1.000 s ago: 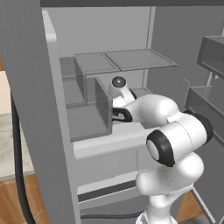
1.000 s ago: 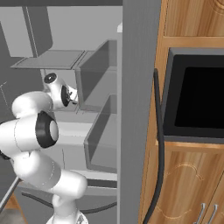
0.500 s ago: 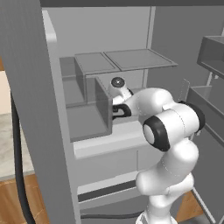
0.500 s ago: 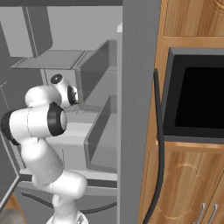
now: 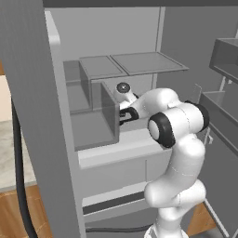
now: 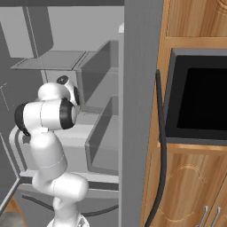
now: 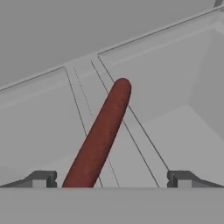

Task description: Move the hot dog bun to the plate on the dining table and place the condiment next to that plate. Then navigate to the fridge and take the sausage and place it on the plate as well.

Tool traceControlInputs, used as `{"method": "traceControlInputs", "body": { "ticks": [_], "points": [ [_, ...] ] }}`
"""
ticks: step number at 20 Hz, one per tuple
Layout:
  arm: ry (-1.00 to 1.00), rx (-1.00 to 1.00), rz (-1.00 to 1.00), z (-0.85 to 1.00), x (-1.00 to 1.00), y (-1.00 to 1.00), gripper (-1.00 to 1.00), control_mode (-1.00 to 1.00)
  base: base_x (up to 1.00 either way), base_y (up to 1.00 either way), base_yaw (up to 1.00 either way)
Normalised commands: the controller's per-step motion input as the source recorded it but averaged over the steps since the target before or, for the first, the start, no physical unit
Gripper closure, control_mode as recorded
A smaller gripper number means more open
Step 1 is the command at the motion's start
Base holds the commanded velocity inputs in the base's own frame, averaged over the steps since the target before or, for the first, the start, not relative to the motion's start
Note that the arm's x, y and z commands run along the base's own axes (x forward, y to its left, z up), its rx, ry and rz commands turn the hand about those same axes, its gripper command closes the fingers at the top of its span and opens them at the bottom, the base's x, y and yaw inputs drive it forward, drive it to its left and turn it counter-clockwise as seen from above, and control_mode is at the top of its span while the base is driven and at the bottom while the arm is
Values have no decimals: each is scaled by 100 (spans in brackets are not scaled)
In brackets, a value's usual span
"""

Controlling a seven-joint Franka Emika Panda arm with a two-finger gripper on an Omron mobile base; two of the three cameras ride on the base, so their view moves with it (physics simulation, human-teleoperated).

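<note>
Hand view, item one: sausage, dark red-brown, lying on a grey fridge shelf, running from the lower centre of the frame up toward the centre; its near end is cut off by the bottom band. End effector: fingertips spread wide at lower left and lower right, sausage between them, untouched as far as can be seen.

Left base view: arm reaching into the open fridge, elbow swung slightly left and higher than a second ago. Wrist sits at frame centre; fingers visible beside a clear bin.
</note>
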Motion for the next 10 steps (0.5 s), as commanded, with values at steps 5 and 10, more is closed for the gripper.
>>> {"method": "traceControlInputs", "body": {
  "ticks": [5,10],
  "points": [
    [1,3,-4,-19,40,3,-100,-100,0,0,0],
    [4,5,-3,-14,37,1,-100,-100,0,0,0]
  ]
}}
